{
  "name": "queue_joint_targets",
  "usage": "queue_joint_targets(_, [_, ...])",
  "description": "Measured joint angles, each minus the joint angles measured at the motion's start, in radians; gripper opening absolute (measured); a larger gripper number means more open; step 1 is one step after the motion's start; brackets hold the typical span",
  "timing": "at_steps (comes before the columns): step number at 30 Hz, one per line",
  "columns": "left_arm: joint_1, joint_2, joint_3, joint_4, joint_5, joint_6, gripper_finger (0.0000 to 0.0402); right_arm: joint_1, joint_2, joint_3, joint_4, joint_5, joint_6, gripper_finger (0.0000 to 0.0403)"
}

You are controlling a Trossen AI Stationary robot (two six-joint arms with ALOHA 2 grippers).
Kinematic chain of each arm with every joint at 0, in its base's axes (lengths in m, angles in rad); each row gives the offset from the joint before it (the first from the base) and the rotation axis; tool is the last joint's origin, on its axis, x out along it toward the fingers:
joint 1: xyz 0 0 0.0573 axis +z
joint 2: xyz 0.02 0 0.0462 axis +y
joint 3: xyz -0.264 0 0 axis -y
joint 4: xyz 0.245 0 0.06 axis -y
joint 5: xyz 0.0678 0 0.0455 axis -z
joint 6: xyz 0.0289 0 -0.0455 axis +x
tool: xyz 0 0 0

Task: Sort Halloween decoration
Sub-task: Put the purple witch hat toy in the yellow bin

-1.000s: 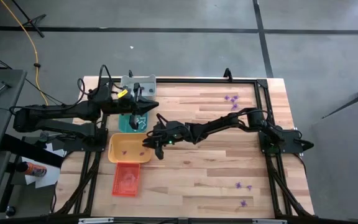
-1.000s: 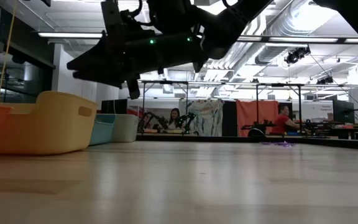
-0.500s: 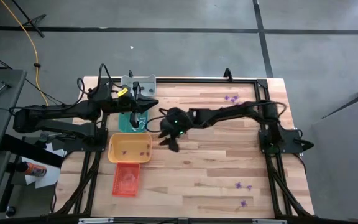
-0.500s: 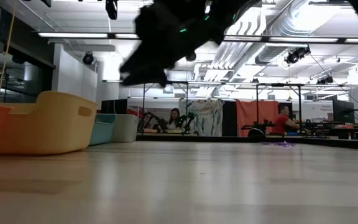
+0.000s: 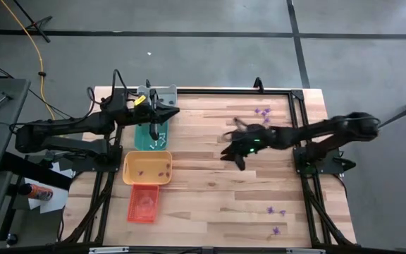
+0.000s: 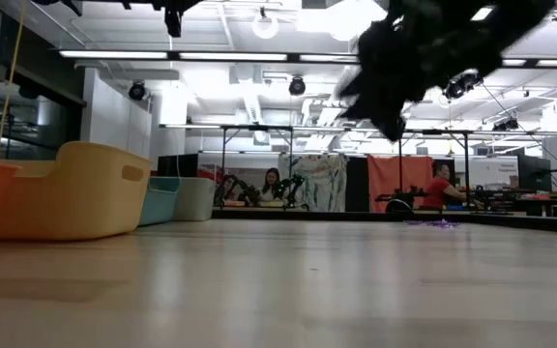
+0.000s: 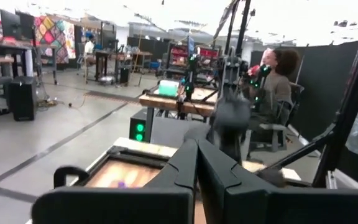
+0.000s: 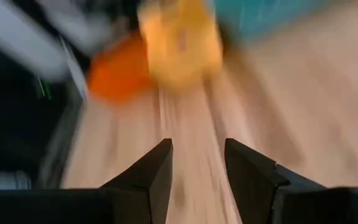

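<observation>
right pincer (image 5: 231,152) parted, empty, above tabletop (image 5: 217,190) centre | left pincer (image 5: 154,120) closed, empty, over teal tray (image 5: 149,140), 10 o'clock

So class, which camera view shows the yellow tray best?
The high view: the yellow tray shows whole from above, with purple trinkets inside. The low view shows only its side wall; the right wrist view shows a yellow blur; the left wrist view misses it.
</observation>
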Motion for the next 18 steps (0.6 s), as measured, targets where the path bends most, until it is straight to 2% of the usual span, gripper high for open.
queue_joint_targets(4, [0.0, 0.019, 0.0, -0.004, 0.009, -0.001, 0.0, 0.003, -0.13, -0.105, 0.279, 0.183, 0.036, 0.014])
queue_joint_targets(6, [0.0, 0.039, 0.0, -0.004, 0.03, -0.009, 0.0, -0.006, -0.161, -0.113, 0.329, 0.23, 0.01, 0.0139])
queue_joint_targets(9, [-0.004, 0.085, 0.0, -0.004, 0.056, -0.047, 0.0, -0.022, -0.168, -0.077, 0.34, 0.228, -0.047, 0.0133])
queue_joint_targets(12, [-0.02, 0.146, 0.0, 0.023, 0.09, -0.077, 0.0, -0.032, -0.162, -0.029, 0.345, 0.188, -0.111, 0.0109])
queue_joint_targets(18, [-0.08, 0.231, 0.0, 0.119, 0.096, -0.095, 0.0, -0.052, -0.161, 0.016, 0.334, 0.114, -0.173, 0.0019])
